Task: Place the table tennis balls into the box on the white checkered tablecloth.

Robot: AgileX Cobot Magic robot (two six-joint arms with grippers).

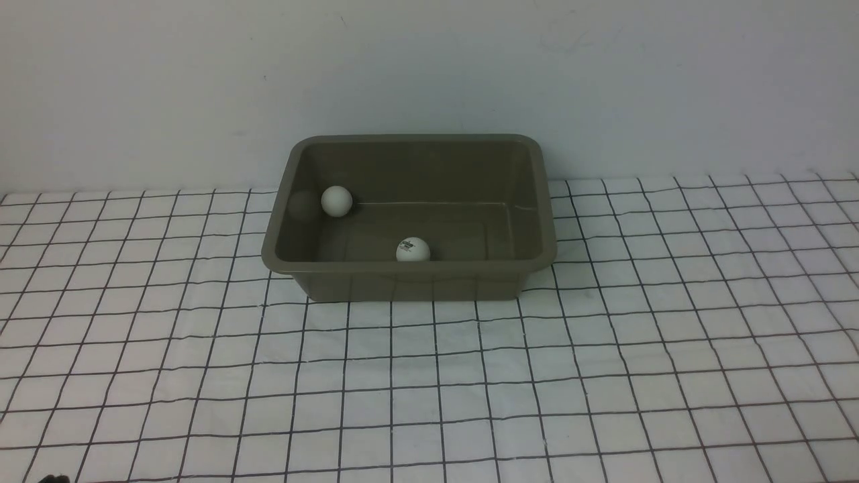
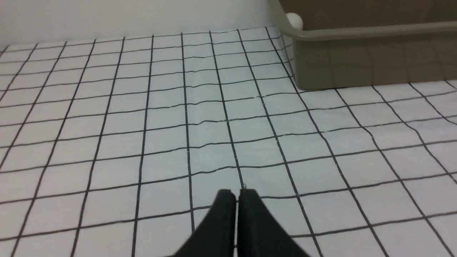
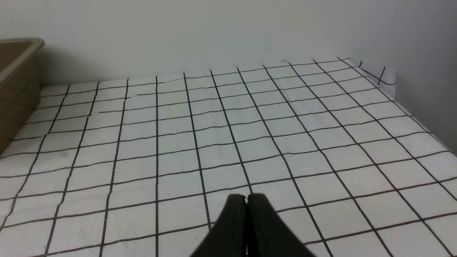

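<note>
Table tennis balls sit inside the box [image 1: 409, 215]: one white ball [image 1: 336, 200] rests against its far left inner corner, and the marked ball [image 1: 413, 249] lies by the near wall, partly hidden behind the rim. The box stands on the white checkered tablecloth [image 1: 604, 349], near the wall. Judging from this, the task looks complete. The left gripper [image 2: 237, 194] and right gripper [image 3: 247, 198] are each pinched closed on nothing, low over bare cloth. Only a bit of the left arm shows in the front view.
</note>
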